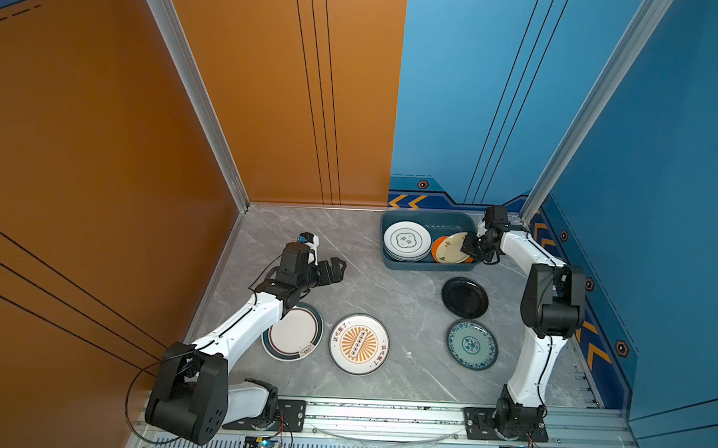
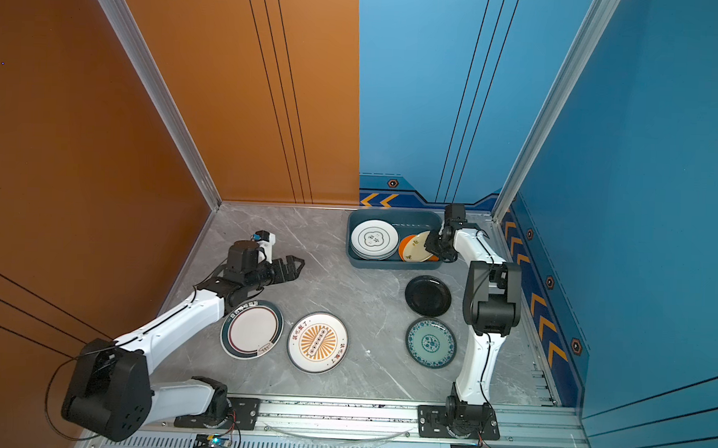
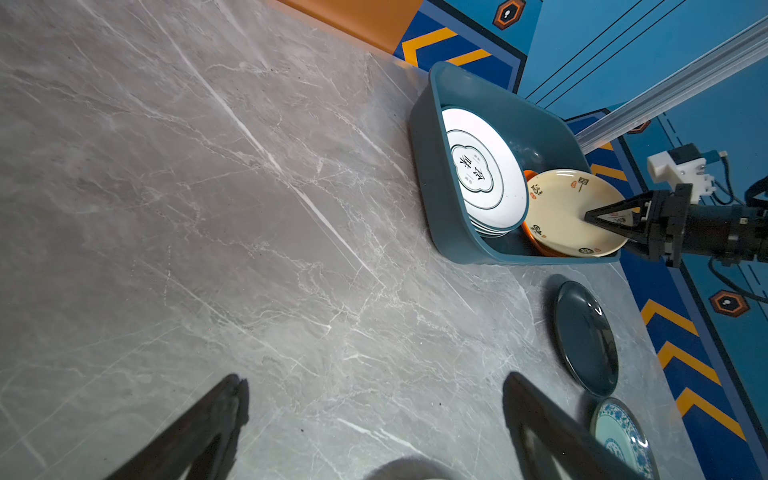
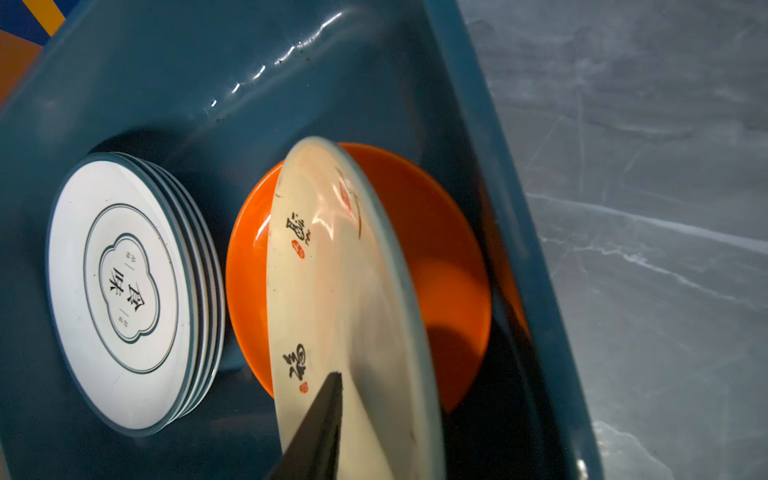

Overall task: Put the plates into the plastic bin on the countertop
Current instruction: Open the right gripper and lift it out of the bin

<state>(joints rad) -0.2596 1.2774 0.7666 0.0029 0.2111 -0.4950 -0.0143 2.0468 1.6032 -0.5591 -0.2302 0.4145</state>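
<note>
The plastic bin, upper right on the desk, holds a stack of white plates and an orange plate under a tilted cream plate. The right end effector straddles the cream plate's rim; I cannot tell whether it is pinching. The left end effector is spread wide and empty.

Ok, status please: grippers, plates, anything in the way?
Left gripper open, empty. Right gripper at cream plate's rim, grip unclear; plate tilted over orange plate in bin. Four plates on countertop. Nothing blocking.
</note>
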